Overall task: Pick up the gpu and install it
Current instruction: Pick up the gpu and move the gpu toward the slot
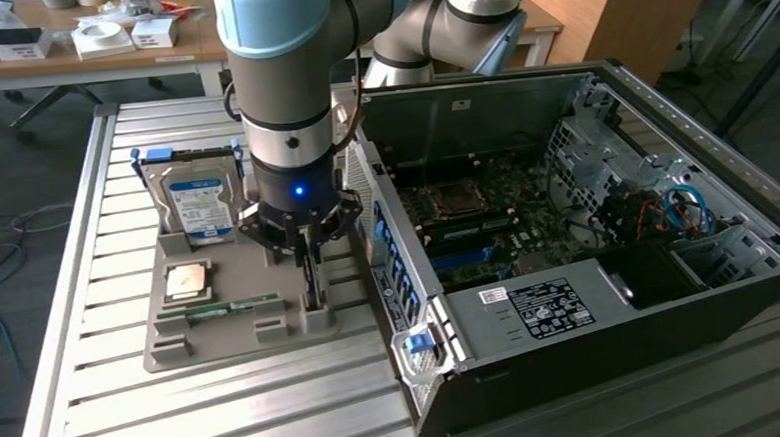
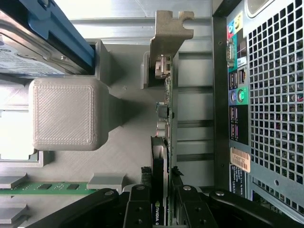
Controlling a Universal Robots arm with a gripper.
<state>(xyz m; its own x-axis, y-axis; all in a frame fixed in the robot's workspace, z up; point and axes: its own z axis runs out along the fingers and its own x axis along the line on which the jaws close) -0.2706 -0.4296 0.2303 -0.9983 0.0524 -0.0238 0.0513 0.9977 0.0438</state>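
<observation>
Grey printed holder (image 1: pixel 220 277) keeps gpu (image 2: pixel 165 111) standing on edge in slot, beside open PC case (image 1: pixel 608 297). My gripper (image 2: pixel 161 175) is narrowed onto card's upper edge, both faces pinched. Judged light, stiff, fragile: hold mid-board, away from metal bracket (image 2: pixel 168 35).

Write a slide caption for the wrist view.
Gripper closed on the gpu, which stands on edge in its grey holder beside the rear of the computer case.

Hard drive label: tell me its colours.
The hard drive label is blue and white; clearest in the exterior view.
</observation>
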